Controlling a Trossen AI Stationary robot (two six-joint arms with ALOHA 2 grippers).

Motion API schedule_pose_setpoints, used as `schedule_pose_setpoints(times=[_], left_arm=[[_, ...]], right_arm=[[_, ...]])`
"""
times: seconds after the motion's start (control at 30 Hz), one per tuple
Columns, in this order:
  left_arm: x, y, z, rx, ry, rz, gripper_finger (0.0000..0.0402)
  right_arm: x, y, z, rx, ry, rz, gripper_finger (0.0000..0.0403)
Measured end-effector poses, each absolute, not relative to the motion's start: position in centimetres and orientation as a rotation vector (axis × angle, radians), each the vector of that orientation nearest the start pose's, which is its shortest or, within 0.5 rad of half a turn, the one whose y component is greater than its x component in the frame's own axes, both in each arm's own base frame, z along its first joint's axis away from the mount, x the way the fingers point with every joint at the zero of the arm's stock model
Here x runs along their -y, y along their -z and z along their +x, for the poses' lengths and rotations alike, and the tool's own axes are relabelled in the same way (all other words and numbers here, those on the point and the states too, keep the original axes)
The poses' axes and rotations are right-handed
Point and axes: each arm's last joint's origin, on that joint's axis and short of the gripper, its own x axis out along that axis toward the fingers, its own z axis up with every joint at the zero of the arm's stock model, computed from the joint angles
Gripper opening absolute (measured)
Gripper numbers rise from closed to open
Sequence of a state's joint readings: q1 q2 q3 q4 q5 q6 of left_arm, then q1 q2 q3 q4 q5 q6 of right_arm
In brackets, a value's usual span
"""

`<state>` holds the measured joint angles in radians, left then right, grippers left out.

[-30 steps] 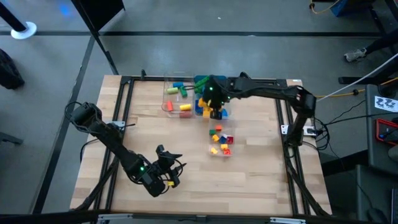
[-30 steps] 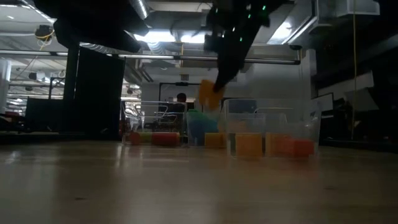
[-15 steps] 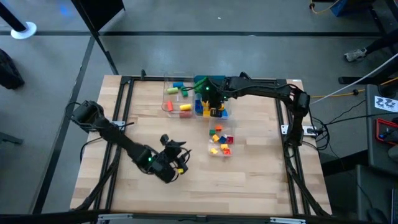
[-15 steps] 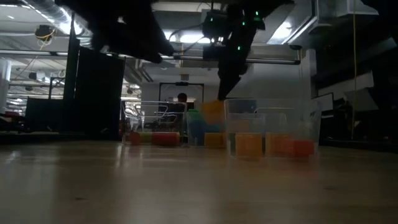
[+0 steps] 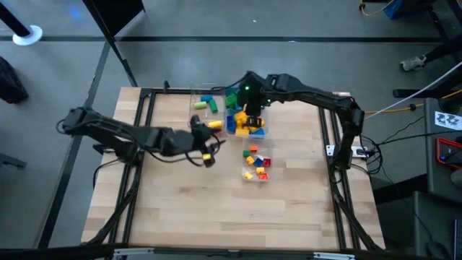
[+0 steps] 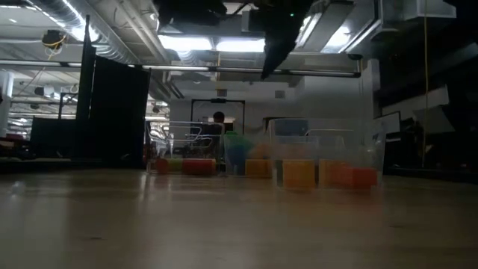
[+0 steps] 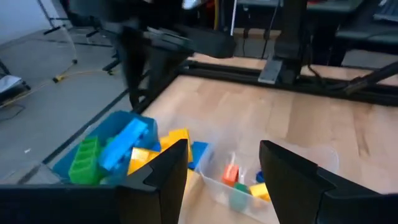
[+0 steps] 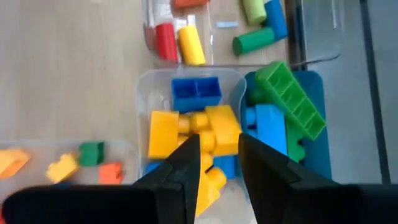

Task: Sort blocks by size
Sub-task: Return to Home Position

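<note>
The blocks are spread over three clear tubs and a teal tray (image 8: 314, 146). Yellow and blue blocks (image 8: 193, 127) fill the middle tub (image 5: 245, 126). Small blocks (image 5: 256, 165) lie in the nearer tub, and roll-shaped ones (image 5: 206, 115) in the far-left tub. A long green block (image 8: 289, 99) rests on the tray's blue blocks. My right gripper (image 8: 219, 165) hangs open above the middle tub, pointing steeply down, with nothing between its fingers. My left gripper (image 5: 206, 153) is open in the air, left of the nearer tub (image 7: 249, 186), and holds nothing.
A black metal frame (image 5: 144, 101) runs around the wooden tabletop. Bare wood (image 5: 216, 209) stretches across the near half of the table. In the low view the tubs (image 6: 299, 168) stand in a row at the far side, and a person (image 6: 217, 119) is far behind them.
My right gripper has let go of a yellow block, which has dropped into the middle tub, and the gripper has risen. My left gripper has swung up from near the table's front edge toward the far side and the tubs, rolling as it went.
</note>
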<state>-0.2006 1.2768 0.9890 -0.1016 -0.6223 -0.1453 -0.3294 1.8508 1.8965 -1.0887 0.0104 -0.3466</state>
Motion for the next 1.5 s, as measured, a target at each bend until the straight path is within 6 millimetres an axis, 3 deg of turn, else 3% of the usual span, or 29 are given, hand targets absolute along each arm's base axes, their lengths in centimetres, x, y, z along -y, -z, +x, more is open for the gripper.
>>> schedule_pose_setpoints(times=[0.23, 0.4, 0.57, 0.73, 0.97, 1.13, 1.33, 1.5], left_arm=[[1.9, -32.6, 25.8, -0.319, -0.436, 0.001, 0.0184], [0.8, -33.6, 24.0, -0.342, -0.362, -0.03, 0.0184], [0.1, -33.9, 21.7, -0.373, -0.379, -0.051, 0.0184], [-0.1, -30.8, 19.4, -0.359, -0.393, -0.121, 0.0184], [-0.4, -25.6, 16.5, -0.161, -0.392, -0.198, 0.0184], [-0.8, -22.6, 14.6, -0.042, -0.381, -0.249, 0.0184], [-0.7, -20.1, 13.0, 0.055, -0.348, -0.33, 0.0184], [-0.7, -18.4, 12.2, 0.085, -0.325, -0.328, 0.0184]], right_arm=[[11.5, -35.6, 33.9, -1.157, 0.067, -0.103, 0.0113], [10.5, -37.8, 31.4, -1.148, 0.029, -0.078, 0.0113], [9.1, -40.8, 27.0, -1.081, 0.016, -0.039, 0.0113], [7.5, -41.3, 20.4, -0.959, 0.017, 0.035, 0.0113], [4.3, -38.8, 11.5, -0.65, 0.167, 0.077, 0.0113], [2.4, -36.8, 7.1, -0.36, 0.21, 0.111, 0.0113], [1.1, -33.6, 3.9, -0.208, 0.221, 0.159, 0.0113], [0.8, -30.3, 3.2, -0.19, 0.225, 0.195, 0.0113]])
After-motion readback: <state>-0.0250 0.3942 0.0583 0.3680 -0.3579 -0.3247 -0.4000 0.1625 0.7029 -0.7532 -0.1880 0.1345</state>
